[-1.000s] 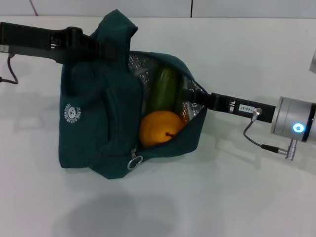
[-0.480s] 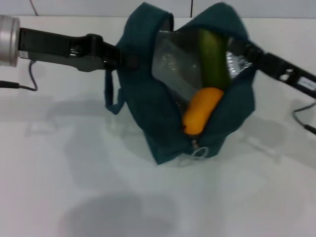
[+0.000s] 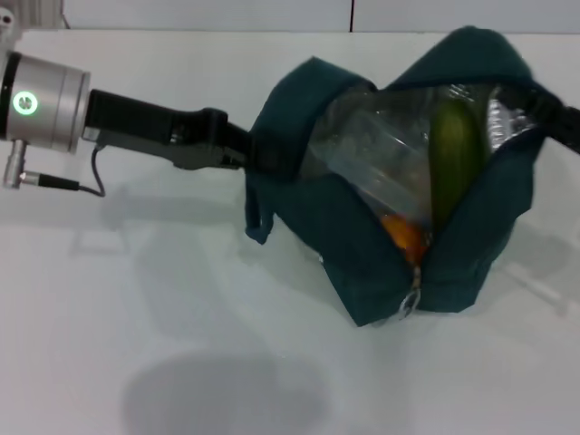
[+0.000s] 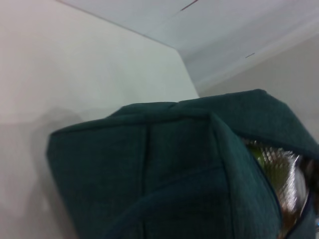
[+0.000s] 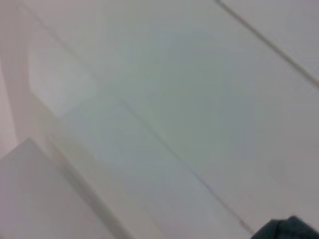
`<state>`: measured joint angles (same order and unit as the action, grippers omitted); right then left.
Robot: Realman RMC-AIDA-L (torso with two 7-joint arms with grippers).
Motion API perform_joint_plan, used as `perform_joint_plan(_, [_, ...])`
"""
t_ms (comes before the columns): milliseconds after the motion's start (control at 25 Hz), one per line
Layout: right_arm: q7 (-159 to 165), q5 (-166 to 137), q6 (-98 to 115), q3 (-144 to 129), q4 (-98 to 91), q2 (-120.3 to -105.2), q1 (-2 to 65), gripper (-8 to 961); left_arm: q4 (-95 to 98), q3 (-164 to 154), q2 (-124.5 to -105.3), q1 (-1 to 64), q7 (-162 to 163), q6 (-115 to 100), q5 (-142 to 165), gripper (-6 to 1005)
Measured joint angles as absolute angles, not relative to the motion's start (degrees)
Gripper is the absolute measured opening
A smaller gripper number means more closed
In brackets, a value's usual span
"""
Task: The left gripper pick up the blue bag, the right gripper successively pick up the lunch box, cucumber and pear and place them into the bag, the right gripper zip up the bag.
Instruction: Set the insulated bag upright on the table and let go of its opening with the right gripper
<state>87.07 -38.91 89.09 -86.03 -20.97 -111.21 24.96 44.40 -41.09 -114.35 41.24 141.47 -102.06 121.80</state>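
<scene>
You have bare white surface (image 3: 181, 344) all along the near side and to the left of the blue bag (image 3: 362, 254), so approach from there is unobstructed. The left gripper (image 3: 240, 149) and its arm bar the far-left side at the bag's wall, and the right gripper (image 3: 557, 118) crowds the bag's right edge. The mouth is packed: the lunch box (image 3: 372, 154), the cucumber (image 3: 453, 159) and the pear (image 3: 403, 234) fill the opening, leaving little gap between them.
</scene>
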Motion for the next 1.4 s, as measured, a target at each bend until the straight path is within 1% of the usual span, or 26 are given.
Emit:
perform_joint_plan(160, [87.08, -38.96, 89.07, -83.12, -20.9, -110.66, 23.0, 48, 44.47, -40.87, -114.03, 39.45, 141.02, -102.04, 121.13, 44])
perform_joint_plan(280, [87.12, -39.25, 89.06, -83.05, -20.88, -110.59, 22.99, 46, 44.38, -40.87, -114.23, 39.03, 140.64, -102.03, 121.07, 44])
perform_joint_plan(680, [87.12, -42.8, 89.38, -83.37, -21.1, -111.97, 25.23, 43, 44.24, -41.16, -115.58, 39.67, 139.09, -101.94, 116.47, 44])
perform_joint_plan(840, [87.12, -42.83, 89.57, -83.35, -21.29, -112.3, 25.53, 42, 43.51, -41.22, -115.97, 39.94, 138.26, -101.65, 116.09, 44])
perform_joint_plan(1400, [87.92, -42.64, 88.35, -82.95, -20.55, -112.76, 25.58, 172, 41.86, -41.08, -116.04, 39.99, 138.06, -100.7, 116.12, 45])
